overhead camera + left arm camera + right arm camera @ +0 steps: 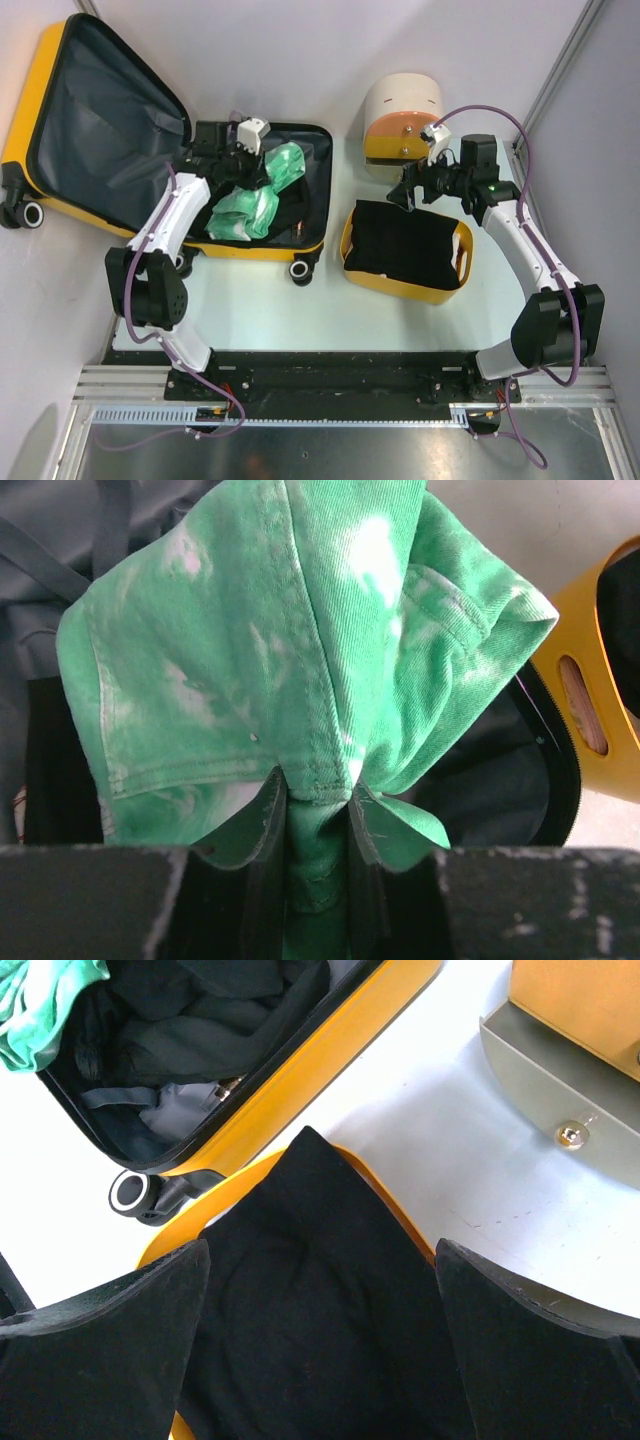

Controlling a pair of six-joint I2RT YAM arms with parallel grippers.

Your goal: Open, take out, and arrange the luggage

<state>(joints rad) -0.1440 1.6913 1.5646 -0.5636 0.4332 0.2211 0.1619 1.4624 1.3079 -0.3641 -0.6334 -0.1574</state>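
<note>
The yellow suitcase (52, 70) lies open at the back left, its lid up and its grey lining showing. A green tie-dye garment (258, 195) lies in its base over dark clothes. My left gripper (240, 165) is inside the suitcase, shut on a fold of the green garment (300, 660), which hangs bunched from the jaws. My right gripper (409, 195) is open and empty, hovering over the far edge of the yellow bin (352, 275), above the black garment (320, 1330) in it. The suitcase wheel (130, 1192) shows in the right wrist view.
The yellow bin holds a folded black garment (405, 245). A cream-and-orange drawer cabinet (400, 115) stands behind it, its drawer (560, 1090) pulled out a little. White walls and frame posts close in both sides.
</note>
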